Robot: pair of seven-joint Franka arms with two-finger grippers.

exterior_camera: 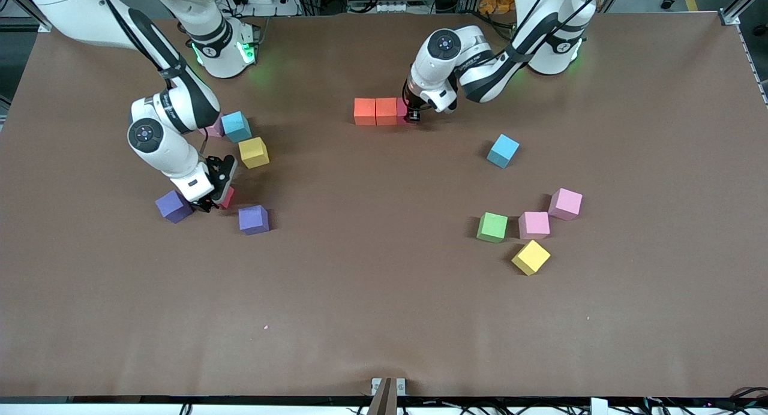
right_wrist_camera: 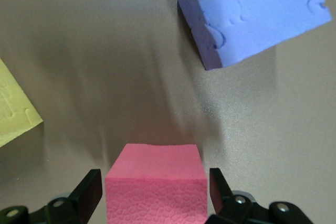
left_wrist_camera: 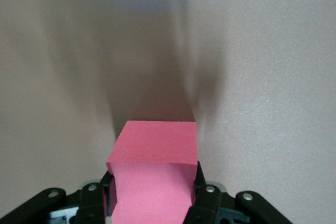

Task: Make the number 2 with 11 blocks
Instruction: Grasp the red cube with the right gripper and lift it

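Two orange cubes (exterior_camera: 364,111) (exterior_camera: 386,111) stand side by side near the arms' bases. My left gripper (exterior_camera: 413,116) is shut on a red cube (left_wrist_camera: 155,150), low at the table and right beside the second orange cube. My right gripper (exterior_camera: 211,204) is open around another red cube (right_wrist_camera: 155,182) on the table, with a gap at each finger. Purple cubes (exterior_camera: 174,206) (exterior_camera: 253,219) flank it. Yellow cubes (exterior_camera: 254,152) (exterior_camera: 531,257), pink cubes (exterior_camera: 533,225) (exterior_camera: 566,203) and a green cube (exterior_camera: 492,227) lie loose.
Light-blue cubes (exterior_camera: 236,126) (exterior_camera: 503,150) lie on the brown table (exterior_camera: 384,295). A pinkish cube (exterior_camera: 214,128) peeks out beside the first one, under the right arm. The right wrist view shows a purple cube (right_wrist_camera: 252,14) and a yellow cube (right_wrist_camera: 16,114).
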